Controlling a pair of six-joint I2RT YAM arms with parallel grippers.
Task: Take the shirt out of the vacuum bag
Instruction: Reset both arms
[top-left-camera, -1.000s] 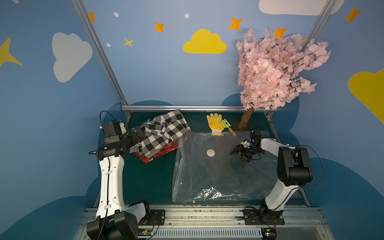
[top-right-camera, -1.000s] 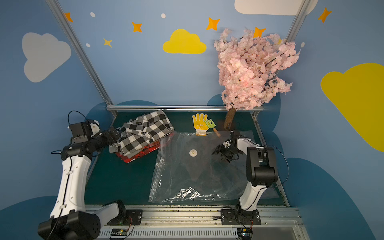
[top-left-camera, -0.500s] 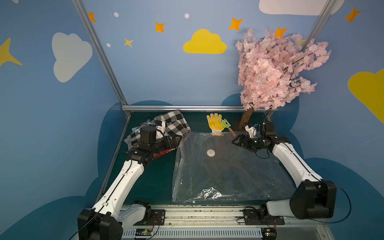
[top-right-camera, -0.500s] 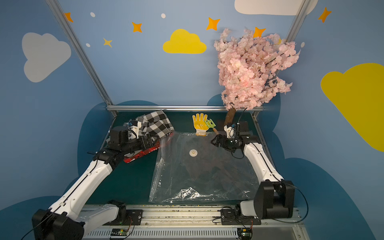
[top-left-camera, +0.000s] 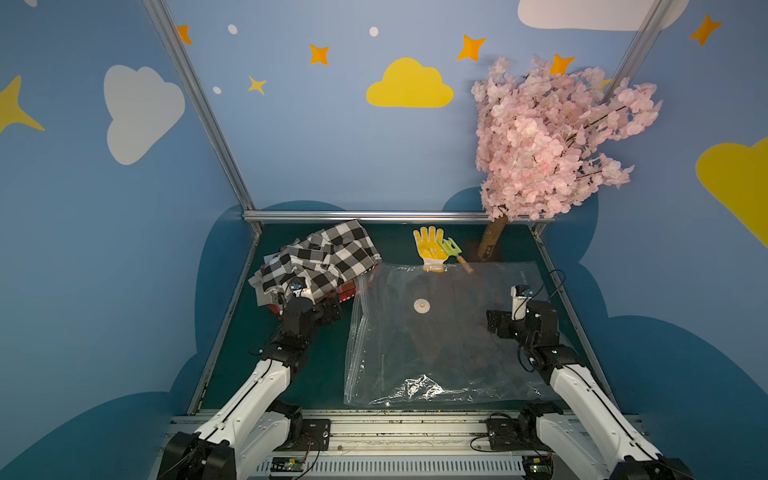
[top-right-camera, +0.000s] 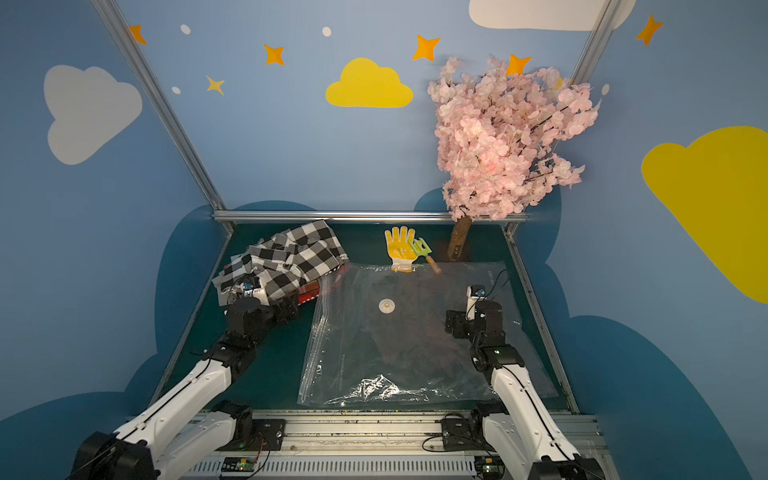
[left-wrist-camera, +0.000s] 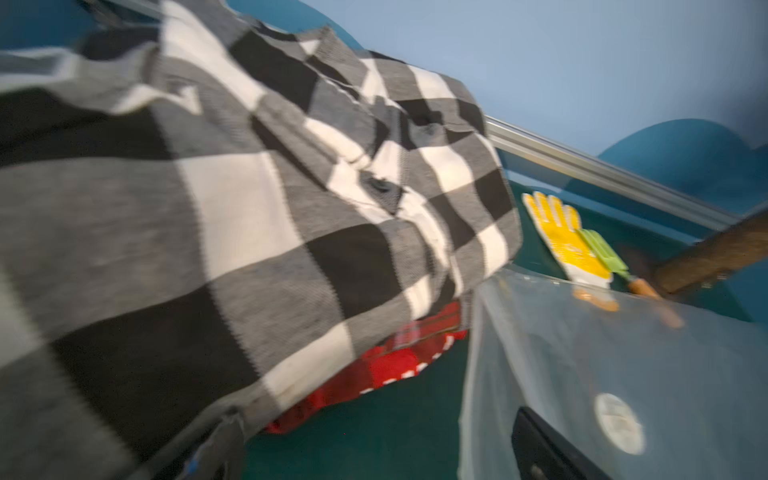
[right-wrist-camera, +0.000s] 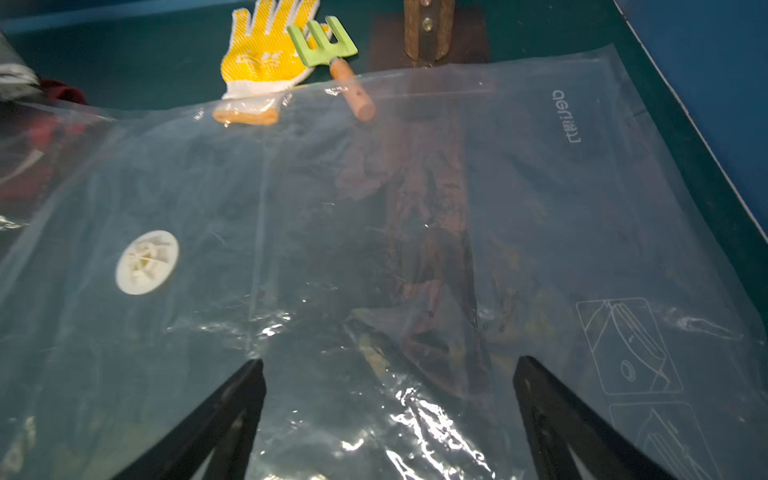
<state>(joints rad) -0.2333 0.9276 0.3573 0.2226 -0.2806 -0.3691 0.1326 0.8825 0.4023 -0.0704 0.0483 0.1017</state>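
1. The vacuum bag (top-left-camera: 436, 345) lies flat on the green tabletop (top-left-camera: 316, 365), covering its middle and right. Its zip strip (top-left-camera: 356, 332) runs along the left edge, and its round white valve (top-left-camera: 422, 306) sits toward the far side.
2. The shirt (top-left-camera: 328, 257), checked in black, white and grey, is heaped at the far left outside the bag. Its right edge is just beside the bag's far-left corner, and it lies on a red thing (left-wrist-camera: 386, 365).
3. The left arm (top-left-camera: 266, 386) reaches to the near edge of the shirt. The left jaws stand released, with the shirt, the red thing, tabletop and the bag showing in the blurred left wrist view.
4. The right arm (top-left-camera: 577, 382) is over the bag's right part. The right jaws are spread wide, their black fingers (right-wrist-camera: 237, 403) well apart above the plastic and gripping nothing.
5. The bag's far edge overlaps the cuff of a yellow glove (top-left-camera: 430, 245) and the handle of a green toy rake (top-left-camera: 451, 248).
6. A tree trunk (top-left-camera: 492, 241) with pink blossom stands at the far right.
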